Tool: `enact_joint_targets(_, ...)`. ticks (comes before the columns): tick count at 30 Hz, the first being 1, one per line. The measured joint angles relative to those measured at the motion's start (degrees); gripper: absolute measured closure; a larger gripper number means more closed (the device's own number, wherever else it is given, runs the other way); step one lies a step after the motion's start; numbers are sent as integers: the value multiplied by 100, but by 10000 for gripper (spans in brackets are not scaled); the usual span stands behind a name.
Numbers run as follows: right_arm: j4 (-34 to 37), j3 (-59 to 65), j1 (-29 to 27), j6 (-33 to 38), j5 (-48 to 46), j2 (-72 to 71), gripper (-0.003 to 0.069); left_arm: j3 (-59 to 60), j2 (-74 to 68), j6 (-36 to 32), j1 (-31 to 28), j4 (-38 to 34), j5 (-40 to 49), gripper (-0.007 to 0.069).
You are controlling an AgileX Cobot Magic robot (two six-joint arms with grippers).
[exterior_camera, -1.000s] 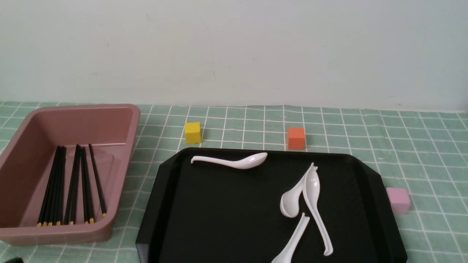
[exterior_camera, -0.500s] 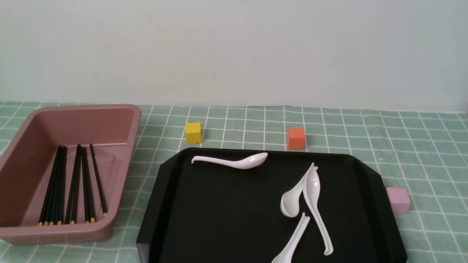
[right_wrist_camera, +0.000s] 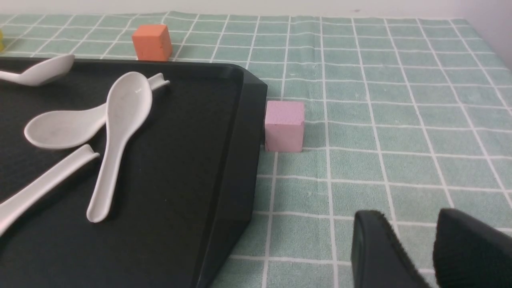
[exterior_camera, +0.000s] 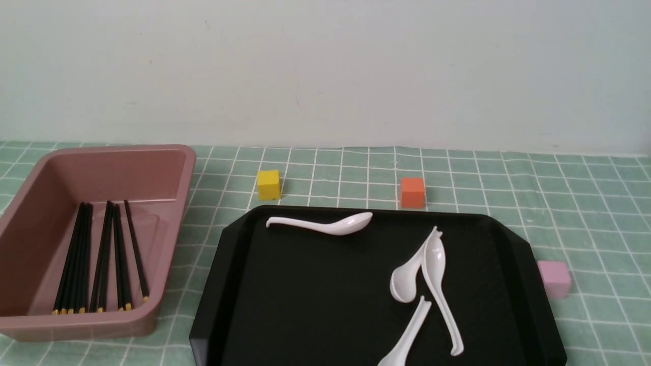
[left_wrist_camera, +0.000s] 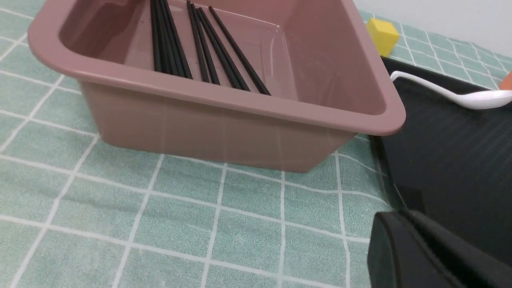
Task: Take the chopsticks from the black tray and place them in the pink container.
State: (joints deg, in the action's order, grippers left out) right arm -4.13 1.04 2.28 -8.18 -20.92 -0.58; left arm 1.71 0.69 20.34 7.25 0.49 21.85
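Now, front view: bin (exterior_camera: 173, 157) at left of frame, tray (exterior_camera: 244, 325) filling lower centre and right. Chopsticks (exterior_camera: 104, 256) all lie on the bin floor in loose parallel bundles, gold tips toward the near wall; one stick angled slightly away from the rest at the right. None seen on the tray

Tray carries only white spoons (exterior_camera: 432, 277): one along its far edge, two crossed at right of centre, a fourth cut off by the bottom of frame

Yellow cube (exterior_camera: 268, 184) and orange cube (exterior_camera: 412, 192) on the green checked cloth (exterior_camera: 585, 203) just beyond the tray's far rim. Pink cube (exterior_camera: 554, 278) touching or just beside the tray's right edge

Neither arm shows in front view. Left gripper (left_wrist_camera: 424, 248) low right in its wrist frame, near the bin's corner, dark mass only; cannot tell whether jaws are apart or together. Right gripper (right_wrist_camera: 416, 244) at bottom right of its wrist frame, over cloth beside the tray, fingers (right_wrist_camera: 374, 250) slightly apart, holding nothing
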Motion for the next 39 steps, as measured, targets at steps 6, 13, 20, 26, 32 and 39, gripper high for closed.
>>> enact_joint_targets(6,0,0,0,0,0,0,419,0,0,0,0,11,0,608)
enact_joint_targets(13,0,0,0,0,0,0,419,0,0,0,0,11,16,604)
enact_joint_targets(20,0,0,0,0,0,0,419,0,0,0,0,11,16,604)
enact_joint_targets(26,0,0,0,0,0,0,419,0,0,0,0,11,16,604)
enact_joint_targets(32,0,0,0,0,0,0,419,0,0,0,0,11,16,604)
enact_joint_targets(39,0,0,0,0,0,0,419,0,0,0,0,11,16,604)
